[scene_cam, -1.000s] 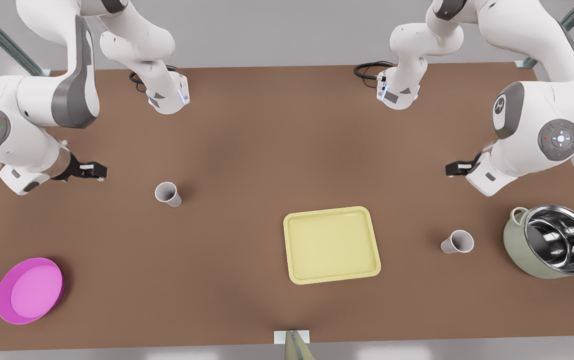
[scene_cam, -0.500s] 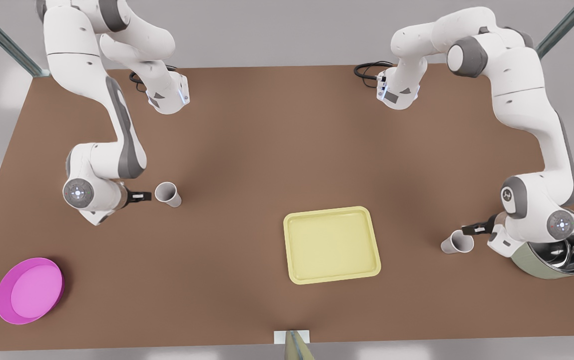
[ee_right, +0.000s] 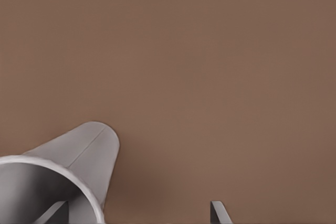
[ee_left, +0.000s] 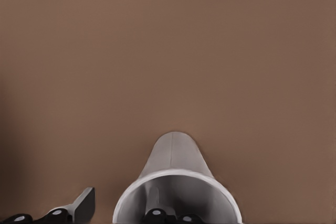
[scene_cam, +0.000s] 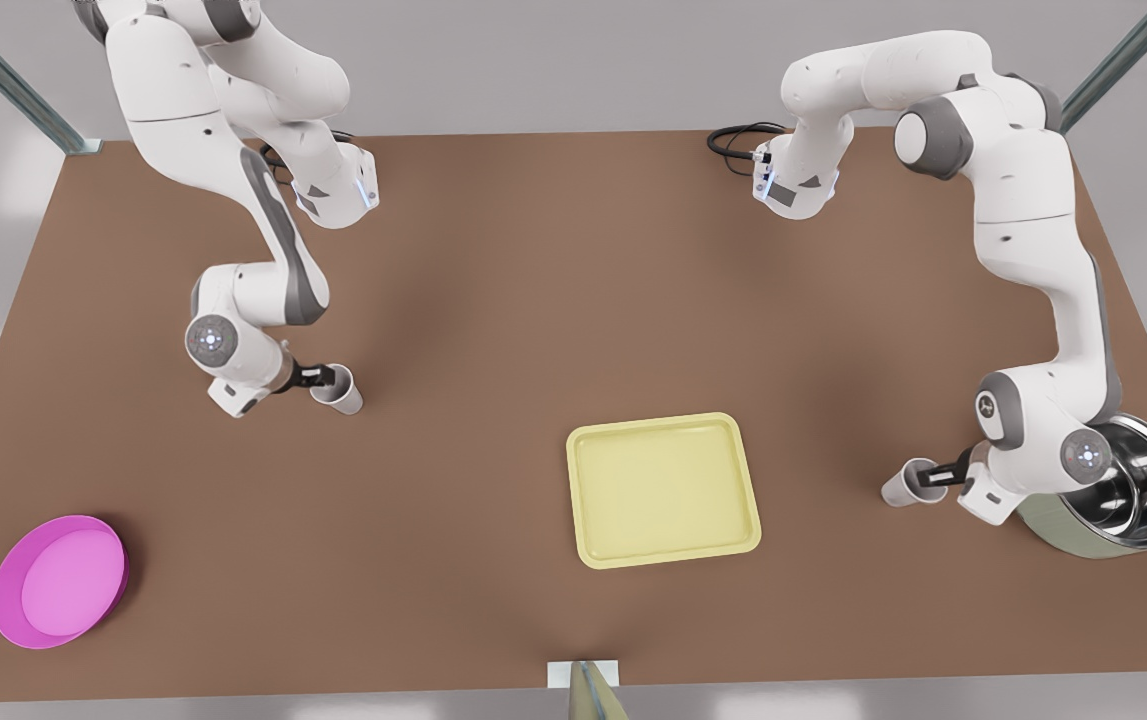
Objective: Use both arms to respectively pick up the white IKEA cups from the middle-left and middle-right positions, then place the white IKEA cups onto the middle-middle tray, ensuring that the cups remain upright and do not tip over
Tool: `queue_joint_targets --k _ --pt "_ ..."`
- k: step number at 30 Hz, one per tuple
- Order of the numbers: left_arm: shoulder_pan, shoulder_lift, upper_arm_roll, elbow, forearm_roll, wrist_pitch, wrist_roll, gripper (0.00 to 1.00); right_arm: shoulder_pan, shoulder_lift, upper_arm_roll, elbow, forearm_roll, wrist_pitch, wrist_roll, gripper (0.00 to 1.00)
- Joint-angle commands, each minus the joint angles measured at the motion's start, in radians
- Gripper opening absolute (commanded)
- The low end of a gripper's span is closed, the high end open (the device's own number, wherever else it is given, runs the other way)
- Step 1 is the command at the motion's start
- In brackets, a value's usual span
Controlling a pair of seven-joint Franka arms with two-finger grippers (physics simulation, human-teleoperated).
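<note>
Two white IKEA cups stand mouth up on the brown table. One cup is on the front view's left, and that side's arm has its black gripper at the rim. The other cup is on the front view's right, with that arm's gripper at its rim. In the left wrist view my left gripper is open, one finger inside a cup and one outside. My right gripper is also open and straddles the wall of a cup. The pale-yellow tray lies between the cups with nothing on it.
A steel-lined green pot sits right behind the wrist of the arm on the front view's right. A round magenta dish lies at the front left corner. Both arm bases stand at the table's far edge.
Both arms have swung down and inward from the table's sides. Each gripper now reaches its cup's rim, one finger inside. The cups have not moved.
</note>
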Motion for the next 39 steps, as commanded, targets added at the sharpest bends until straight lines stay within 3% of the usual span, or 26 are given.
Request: queue_joint_targets --k 1,5,8,9,10,12,14,20,23,27,28,31,32,39 --pt "-0.003 -0.004 -0.001 -0.001 -0.036 0.001 -0.034 0.25 0.000 0.017 0.000 0.003 0.003 0.075 0.006 1.00" --pt "-0.018 -0.008 -0.004 0.001 -0.070 -0.019 -0.032 0.21 0.001 0.046 0.000 0.009 0.033 0.084 0.016 0.99" --pt "-0.081 -0.100 -0.001 0.001 -0.063 -0.051 -0.098 0.21 0.006 0.045 0.000 0.011 0.033 0.083 0.009 0.45" --pt "-0.128 -0.126 0.000 0.002 -0.063 -0.072 -0.171 0.21 0.006 0.045 0.001 0.020 0.033 0.074 0.008 0.34" --pt "-0.161 -0.111 -0.010 0.039 -0.065 -0.120 -0.245 0.21 0.007 0.045 0.001 0.029 0.033 0.067 0.006 0.29" --pt "-0.165 -0.091 -0.151 0.048 -0.068 -0.135 -0.342 0.21 0.014 0.045 0.000 0.041 0.032 0.066 -0.001 0.21" --pt "-0.194 -0.069 -0.217 0.048 -0.065 -0.166 -0.411 0.21 0.020 0.046 0.001 0.045 0.032 0.064 -0.001 0.21" --pt "-0.297 -0.008 -0.230 0.048 -0.063 -0.057 -0.613 0.21 0.095 0.045 0.014 0.218 0.044 -0.003 0.003 0.21" --pt "-0.316 0.041 -0.248 0.050 -0.062 -0.005 -0.652 0.21 0.222 0.169 0.012 0.405 0.210 0.000 0.020 0.21" --pt "-0.326 0.062 -0.248 0.048 -0.057 0.001 -0.652 0.21 0.371 0.337 0.014 0.664 0.210 0.002 0.316 0.21" --pt "-0.328 0.064 -0.248 0.048 -0.057 0.007 -0.652 0.25 0.386 0.380 0.028 0.722 0.210 0.002 0.342 0.21" --pt "-0.326 0.061 -0.248 0.048 -0.057 0.006 -0.652 0.88 0.452 0.525 0.041 0.942 0.202 0.003 0.362 0.21" --pt "-0.325 0.061 -0.248 0.048 -0.059 0.006 -0.652 1.00 0.475 0.569 0.041 1.000 0.207 0.003 0.364 0.21" --pt "-0.300 -0.049 -0.240 0.048 -0.057 -0.152 -0.649 1.00 0.540 0.758 0.057 1.217 0.211 0.067 0.373 0.21"
